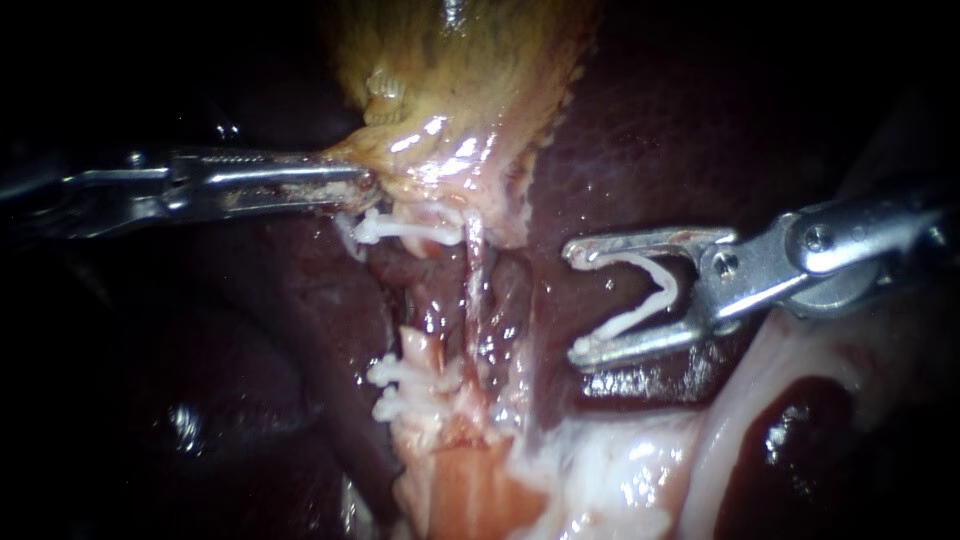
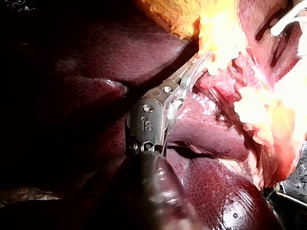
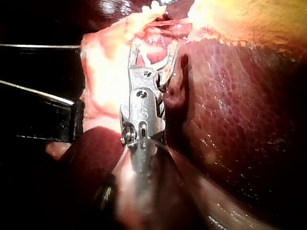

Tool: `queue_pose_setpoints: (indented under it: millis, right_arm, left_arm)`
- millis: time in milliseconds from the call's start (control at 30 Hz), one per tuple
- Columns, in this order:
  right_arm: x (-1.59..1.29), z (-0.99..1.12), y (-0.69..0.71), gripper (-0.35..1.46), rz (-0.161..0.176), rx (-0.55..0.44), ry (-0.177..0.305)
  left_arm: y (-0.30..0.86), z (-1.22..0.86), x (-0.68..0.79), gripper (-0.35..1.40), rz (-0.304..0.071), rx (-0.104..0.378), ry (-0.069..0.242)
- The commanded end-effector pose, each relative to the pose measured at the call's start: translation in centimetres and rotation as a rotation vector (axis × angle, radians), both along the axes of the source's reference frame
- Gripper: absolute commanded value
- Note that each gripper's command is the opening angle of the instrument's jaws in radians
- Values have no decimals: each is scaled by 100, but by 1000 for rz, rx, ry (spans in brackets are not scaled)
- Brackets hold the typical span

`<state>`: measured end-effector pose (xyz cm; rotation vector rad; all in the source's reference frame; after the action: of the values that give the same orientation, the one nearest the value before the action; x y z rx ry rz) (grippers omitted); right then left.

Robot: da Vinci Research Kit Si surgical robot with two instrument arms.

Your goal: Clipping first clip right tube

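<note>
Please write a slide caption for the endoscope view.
Right tool carries an open clip, not yet on the right tube; left tool holds the gallbladder.

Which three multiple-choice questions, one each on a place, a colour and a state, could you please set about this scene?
1. Where does the open clip sit? A: dropped loose; B: within the right tool; C: within the left tool.
2. What colour is that clip? A: white; B: blue; C: black.
3. How do the left tool's jaws stand? A: wide open; B: shut, holding nothing; C: shut on the gallbladder at its edge.
Answers: B, its arms lie along both jaws; A, it shows white in the endoscope view; C, the jaws pinch yellow tissue.
</note>
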<state>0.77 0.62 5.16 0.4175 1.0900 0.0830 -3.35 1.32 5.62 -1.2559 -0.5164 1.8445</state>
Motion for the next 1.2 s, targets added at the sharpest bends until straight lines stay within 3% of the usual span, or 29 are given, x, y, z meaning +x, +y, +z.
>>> queue_pose_setpoints:
  millis: [33,133,233,400,533,767,867,1200]
  right_arm:
    - [0,0,0,50,0,0,0]
    - [0,0,0,50,0,0,0]
    - [0,-1,0,50,-3,2,1]
    - [0,-1,0,50,-3,2,1]
    - [0,-1,0,50,-3,2,1]
    - [8,-2,-3,50,-6,2,12]
    - [19,1,-9,50,3,45,17]
    - [75,34,-36,50,16,157,-11]
  left_arm:
    - [0,-1,1,-35,0,-1,-1]
    - [5,-12,6,-35,6,6,-3]
    - [19,-34,21,-35,-5,11,-41]
    - [42,-79,51,-35,-61,2,-88]
    - [49,-100,64,-35,-80,-15,-109]
    - [47,-100,65,-35,-80,-22,-110]
    - [47,-100,65,-35,-80,-22,-110]
    - [46,-102,63,-35,-81,-22,-109]
